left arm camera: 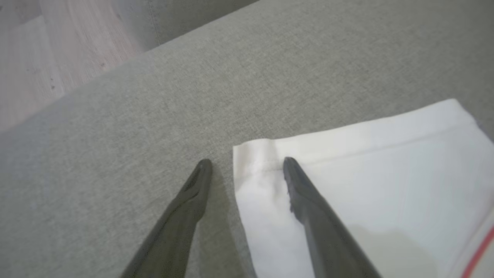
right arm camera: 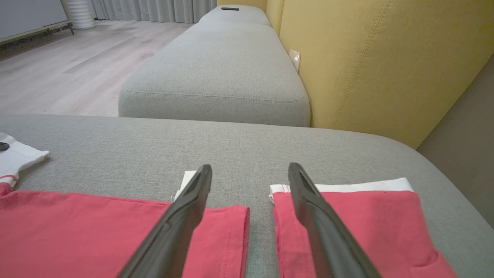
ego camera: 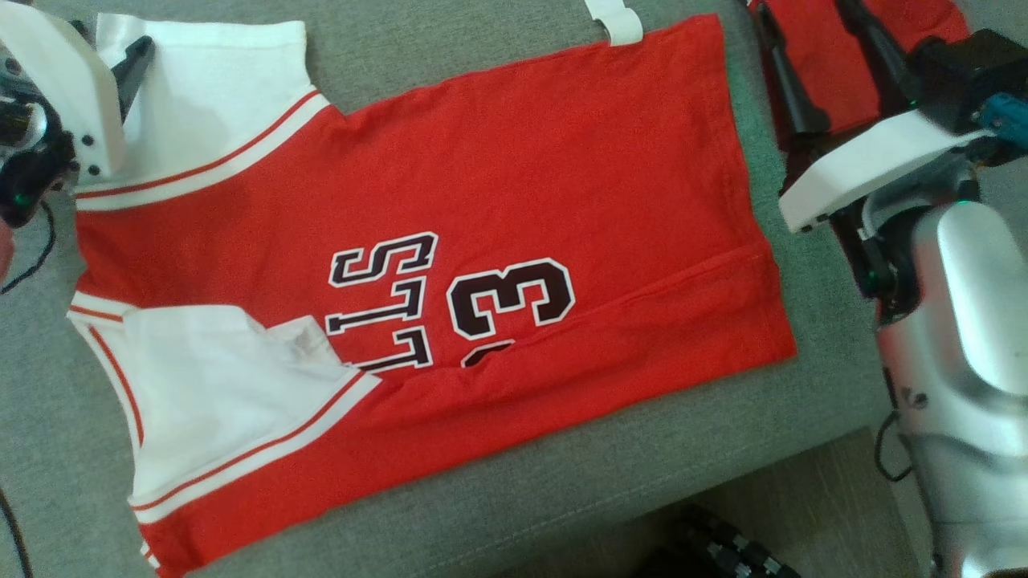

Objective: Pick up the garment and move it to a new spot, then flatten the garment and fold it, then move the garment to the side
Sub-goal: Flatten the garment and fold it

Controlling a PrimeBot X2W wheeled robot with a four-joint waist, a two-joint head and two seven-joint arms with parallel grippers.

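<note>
l claw [left arm camera: 246, 161] wide/empty, straddling white sleeve [left arm camera: 366, 173] corner of jersey [ego camera: 522, 177] on cushion [left arm camera: 154, 116]; r claw [right arm camera: 250, 166] wide too, so imo bite past hem stitch, both layers.

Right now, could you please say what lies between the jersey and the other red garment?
Bare grey cushion parts the jersey from the red garment; right wrist view.

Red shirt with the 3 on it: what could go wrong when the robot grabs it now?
The right pincer hangs open with one finger over the hem of the red shirt and the other over a second red cloth, so it might pinch the wrong one. The open left pincer straddles just the corner of the white sleeve, so its grip could slip.
</note>
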